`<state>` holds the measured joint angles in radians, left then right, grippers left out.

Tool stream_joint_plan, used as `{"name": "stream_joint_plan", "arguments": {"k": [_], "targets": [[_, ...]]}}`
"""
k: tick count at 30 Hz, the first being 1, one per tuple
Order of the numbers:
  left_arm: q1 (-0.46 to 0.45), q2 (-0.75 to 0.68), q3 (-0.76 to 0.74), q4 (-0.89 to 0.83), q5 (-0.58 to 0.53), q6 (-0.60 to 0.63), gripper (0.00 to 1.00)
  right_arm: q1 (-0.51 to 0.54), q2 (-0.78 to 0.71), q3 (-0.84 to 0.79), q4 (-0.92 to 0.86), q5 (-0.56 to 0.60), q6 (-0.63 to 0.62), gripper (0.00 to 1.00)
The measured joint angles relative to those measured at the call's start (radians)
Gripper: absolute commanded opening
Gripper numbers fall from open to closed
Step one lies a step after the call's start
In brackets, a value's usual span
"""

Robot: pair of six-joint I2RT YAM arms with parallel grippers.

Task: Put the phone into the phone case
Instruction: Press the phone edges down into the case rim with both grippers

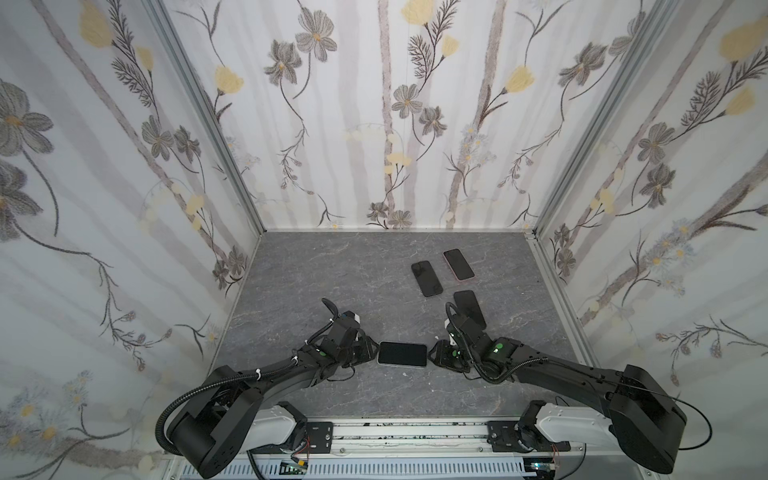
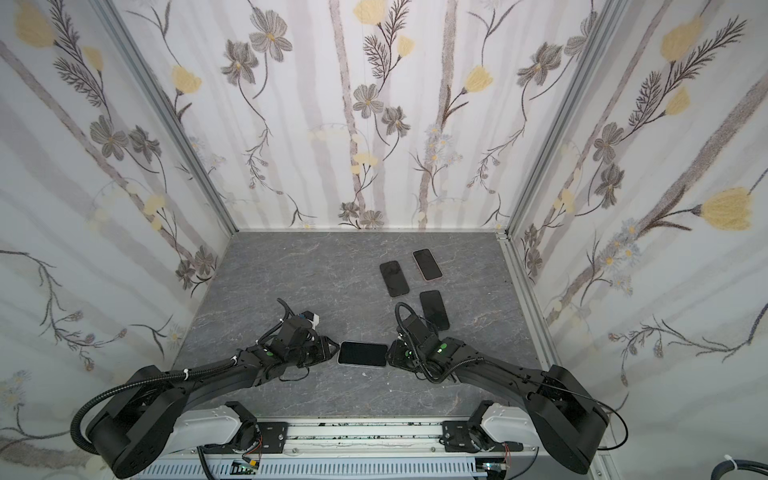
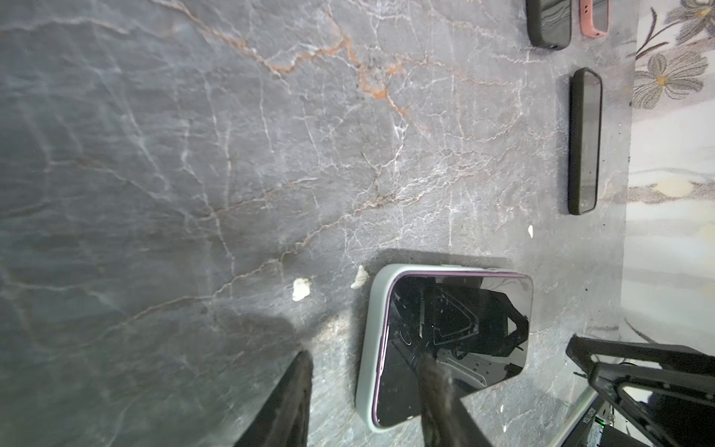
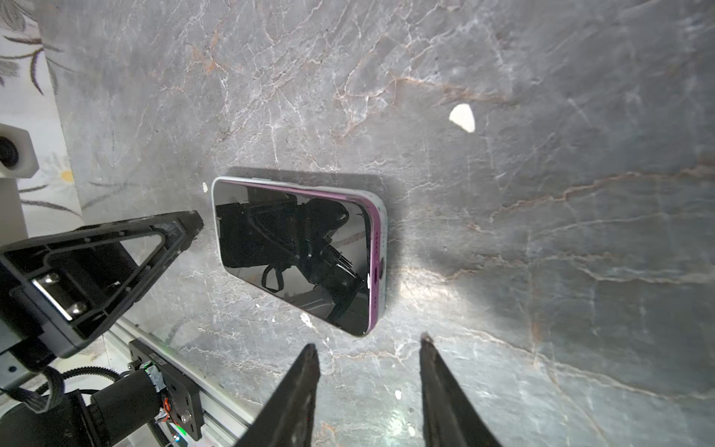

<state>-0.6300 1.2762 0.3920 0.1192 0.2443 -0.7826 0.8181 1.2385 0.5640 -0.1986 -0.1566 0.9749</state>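
The phone [image 1: 402, 353] [image 2: 363, 354] lies screen up on the grey table between my two grippers. Its purple edge shows inside a pale grey phone case [image 3: 367, 348] [image 4: 384, 232] that wraps round it. My left gripper [image 3: 367, 362] [image 1: 372, 352] is at the phone's left end, open and blurred. One of its fingers [image 3: 431, 371] lies over the dark screen [image 3: 464, 329]; the other is over bare table beside the case. My right gripper [image 4: 367, 344] [image 1: 433, 353] is open just short of the phone's [image 4: 294, 251] right end, with nothing between its fingers.
Three more phones lie at the back right: a black one [image 1: 426, 277], a pink-cased one [image 1: 459, 264], and a black one [image 1: 469, 308] partly behind my right arm. White flecks [image 4: 462, 118] dot the table. Floral walls enclose three sides; a metal rail [image 1: 407, 434] runs along the front.
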Motion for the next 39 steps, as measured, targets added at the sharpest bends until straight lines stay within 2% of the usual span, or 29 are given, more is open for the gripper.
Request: {"name": "stream_joint_plan", "arguments": {"k": [4, 12, 15, 21, 23, 24, 27, 33, 39], "targets": [[-0.002, 0.045, 0.013, 0.003, 0.035, 0.017, 0.34, -0.039, 0.067, 0.008, 0.029, -0.019, -0.028, 0.32], [-0.011, 0.105, 0.027, 0.044, 0.09, 0.024, 0.21, -0.045, 0.191, 0.043, 0.134, -0.1, -0.062, 0.18], [-0.013, 0.108, 0.026, 0.045, 0.089, 0.024, 0.21, -0.045, 0.219, 0.044, 0.141, -0.103, -0.067, 0.14], [-0.023, 0.105, 0.011, 0.068, 0.079, 0.023, 0.19, -0.042, 0.231, 0.043, 0.156, -0.106, -0.06, 0.15], [-0.024, 0.103, 0.006, 0.075, 0.072, 0.022, 0.18, -0.042, 0.231, 0.041, 0.16, -0.106, -0.059, 0.2], [-0.024, 0.103, 0.004, 0.078, 0.067, 0.022, 0.17, -0.042, 0.23, 0.041, 0.16, -0.106, -0.06, 0.27], [-0.027, 0.103, 0.0, 0.086, 0.056, 0.023, 0.16, -0.036, 0.221, 0.047, 0.136, -0.104, -0.071, 0.3], [-0.032, 0.099, -0.006, 0.087, 0.035, 0.023, 0.16, -0.032, 0.162, 0.055, 0.06, -0.084, -0.093, 0.23], [-0.032, 0.098, -0.006, 0.087, 0.024, 0.025, 0.15, -0.012, 0.18, 0.049, 0.034, -0.085, -0.095, 0.13]]}}
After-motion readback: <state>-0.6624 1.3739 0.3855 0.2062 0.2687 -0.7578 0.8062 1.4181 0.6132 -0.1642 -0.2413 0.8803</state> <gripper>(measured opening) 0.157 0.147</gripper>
